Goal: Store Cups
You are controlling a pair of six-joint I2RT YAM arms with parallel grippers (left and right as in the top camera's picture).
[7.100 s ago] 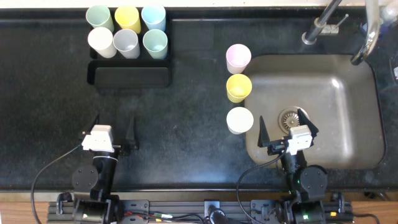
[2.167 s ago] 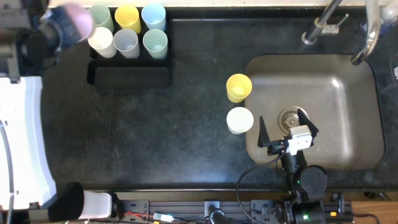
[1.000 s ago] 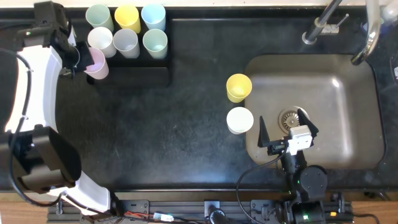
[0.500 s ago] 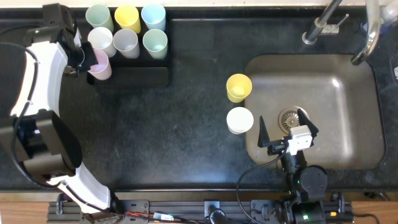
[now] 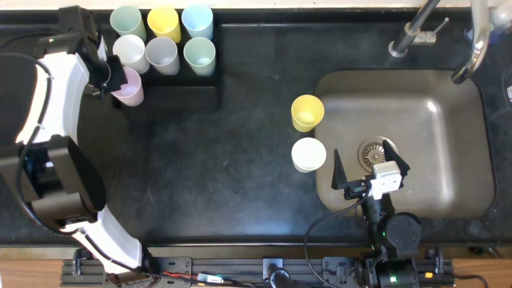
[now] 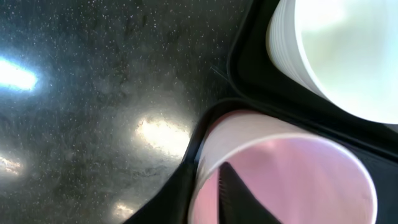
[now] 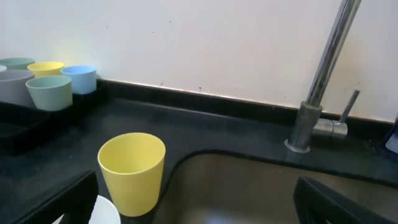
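Note:
A pink cup (image 5: 128,86) sits at the front left corner of the black tray (image 5: 180,99), in front of a white cup (image 5: 130,53). My left gripper (image 5: 108,80) is starting to open around the pink cup's rim (image 6: 280,163), one finger (image 6: 231,186) inside and one outside. The tray's back rows hold several cups (image 5: 164,38). A yellow cup (image 5: 307,113) and a white cup (image 5: 309,154) stand on the counter beside the sink. My right gripper (image 5: 364,172) rests open at the sink's near edge, with the yellow cup (image 7: 132,171) just ahead of it.
The steel sink (image 5: 432,184) takes up the right side, with a faucet (image 5: 416,32) behind it and a wall along the back. The tray's front row (image 5: 192,98) is open to the right of the pink cup. Dark countertop (image 5: 240,184) lies between tray and sink.
The pink cup left its spot beside the sink and was carried by the left arm to the tray; it is now still at the tray's front left corner. The right arm stayed still.

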